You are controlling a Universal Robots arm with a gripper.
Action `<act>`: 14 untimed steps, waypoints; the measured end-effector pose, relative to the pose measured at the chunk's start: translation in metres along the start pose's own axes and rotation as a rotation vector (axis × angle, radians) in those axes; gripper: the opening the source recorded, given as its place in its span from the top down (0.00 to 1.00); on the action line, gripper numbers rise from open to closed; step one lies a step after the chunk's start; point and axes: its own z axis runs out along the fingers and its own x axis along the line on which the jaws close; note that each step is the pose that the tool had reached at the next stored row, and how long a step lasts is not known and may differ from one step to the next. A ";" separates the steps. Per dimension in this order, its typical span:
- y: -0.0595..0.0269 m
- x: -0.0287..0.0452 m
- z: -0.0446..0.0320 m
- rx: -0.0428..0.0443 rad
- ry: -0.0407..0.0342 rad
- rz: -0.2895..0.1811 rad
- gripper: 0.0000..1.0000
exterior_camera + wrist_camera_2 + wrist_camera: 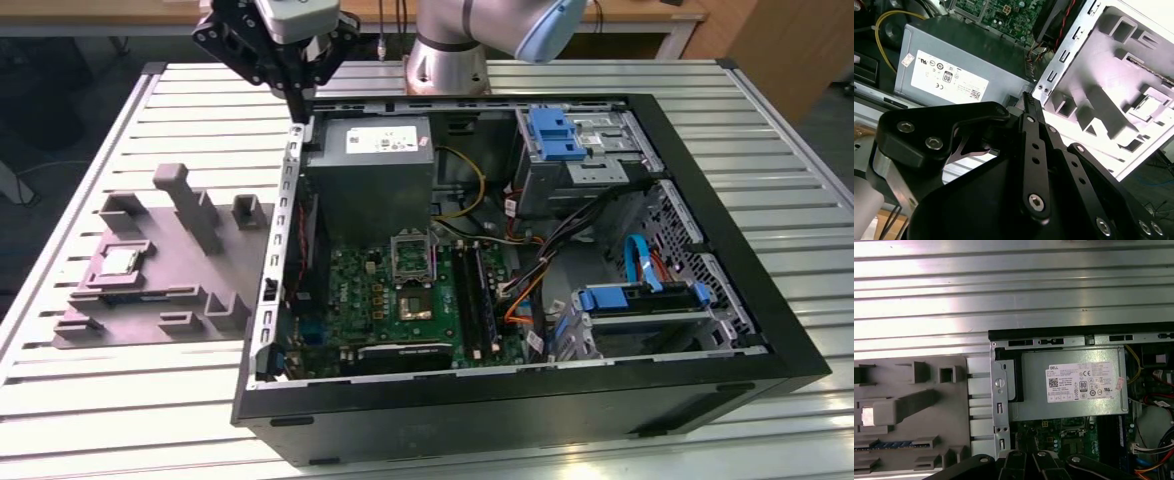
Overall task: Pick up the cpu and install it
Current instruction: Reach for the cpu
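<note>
**Exterior view.** The desk (pixel 120 420) is a slatted aluminium surface, with wooden furniture (pixel 120 12) beyond it at the upper left of the frame. An open black computer case (pixel 534 410) lies on its side across the centre and right. It holds a grey power supply (pixel 378 175), a green motherboard (pixel 387 300) with a silver-framed socket (pixel 411 252), and blue drive brackets (pixel 554 130). Just beside the case, at the exterior view's left, sits a grey moulded tray (pixel 174 300). The cpu (pixel 120 262) lies flat in one of its pockets. The gripper (pixel 296 105) hangs at the upper left, over the case's far corner and well apart from the cpu. Its fingers meet at the tips and hold nothing.

**Second wrist view.** The fingertips (pixel 1029 100) are pressed together, above the case's metal edge between power supply and tray.

**First wrist view.** The cpu (pixel 869 416) shows as a bright square seated in its tray pocket. The white-labelled power supply sits inside the case, with bare desk slats beyond.
</note>
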 end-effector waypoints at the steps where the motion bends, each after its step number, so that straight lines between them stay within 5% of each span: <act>1: 0.0000 0.0001 0.0000 0.0000 0.0000 0.000 0.89; 14: -0.0004 0.0047 -0.0001 0.0001 0.0000 0.000 0.89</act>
